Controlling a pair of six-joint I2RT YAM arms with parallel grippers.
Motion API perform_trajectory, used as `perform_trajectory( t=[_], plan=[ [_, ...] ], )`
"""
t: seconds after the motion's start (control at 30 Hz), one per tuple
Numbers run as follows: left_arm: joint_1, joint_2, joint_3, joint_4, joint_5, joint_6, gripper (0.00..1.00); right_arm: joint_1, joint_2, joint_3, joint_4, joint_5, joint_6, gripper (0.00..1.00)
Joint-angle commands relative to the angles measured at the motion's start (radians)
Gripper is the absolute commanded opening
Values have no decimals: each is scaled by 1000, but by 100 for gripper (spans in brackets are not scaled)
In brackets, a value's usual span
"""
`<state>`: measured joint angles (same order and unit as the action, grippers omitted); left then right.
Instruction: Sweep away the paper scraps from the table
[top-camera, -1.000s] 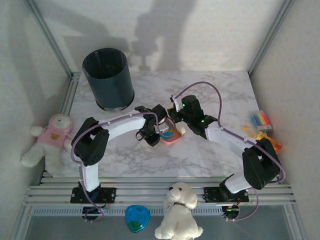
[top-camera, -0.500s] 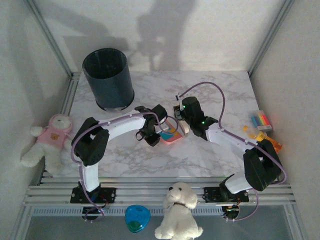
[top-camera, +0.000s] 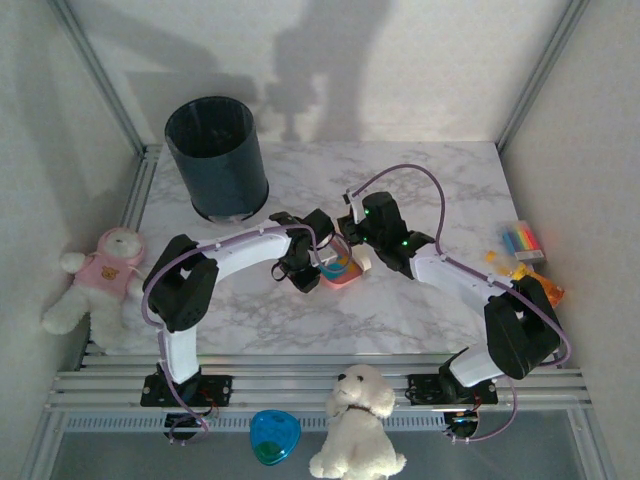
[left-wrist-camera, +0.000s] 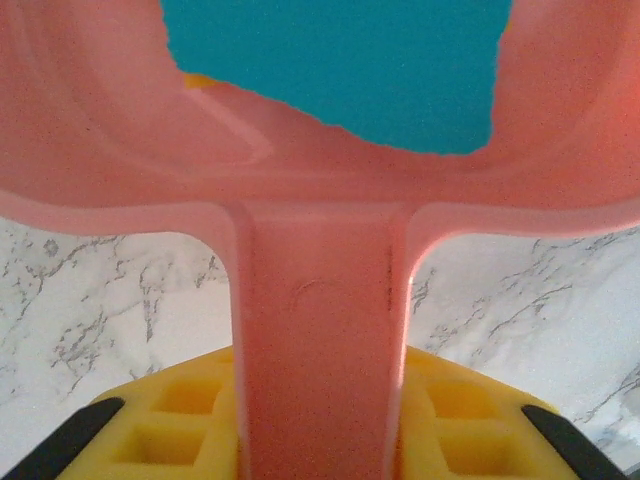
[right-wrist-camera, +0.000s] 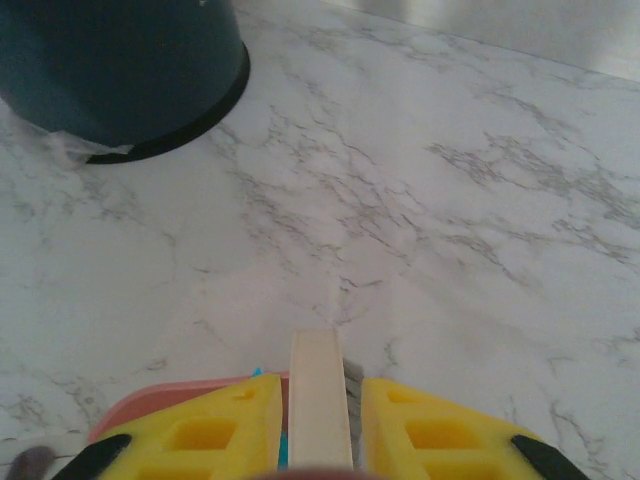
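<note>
Left gripper (left-wrist-camera: 320, 412) is pinched on the handle of the pink plastic dustpan (left-wrist-camera: 320, 230), presumably to carry it without spilling the teal and orange paper scraps (left-wrist-camera: 340, 70) lying inside, above the middle of the white marble-patterned desk (right-wrist-camera: 430, 200). Right gripper (right-wrist-camera: 318, 428) is clamped on a flat cream stick (right-wrist-camera: 318, 375) at the pan's rim, likely to push scraps in.

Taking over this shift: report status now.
Left hand shut on pink plastic dustpan. Right hand shut on cream flat stick. Teal and orange paper scraps in pan. No obstruction seen.
</note>
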<state>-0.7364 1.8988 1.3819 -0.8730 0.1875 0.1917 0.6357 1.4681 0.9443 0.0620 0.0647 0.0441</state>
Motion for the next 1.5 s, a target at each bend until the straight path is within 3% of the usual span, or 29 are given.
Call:
perform_trajectory(
  t=[0.0,0.3,0.67,1.0,1.47],
  plan=[
    [-9,-21,15,-34,1,11,0,9,-35,-8,42,-67,-1,0],
    [-8,-59,10,4,-22,2,0,5,-108,-59,56,217,57,0],
    [-3,-118,13,67,-70,-2,0,-42,-267,-171,52,441,153,0],
    [23,-153,56,129,-107,-18,0,-93,-361,-244,10,455,180,0],
    [89,-215,187,247,-55,-35,0,-100,-374,-268,-2,387,172,0]
  ],
)
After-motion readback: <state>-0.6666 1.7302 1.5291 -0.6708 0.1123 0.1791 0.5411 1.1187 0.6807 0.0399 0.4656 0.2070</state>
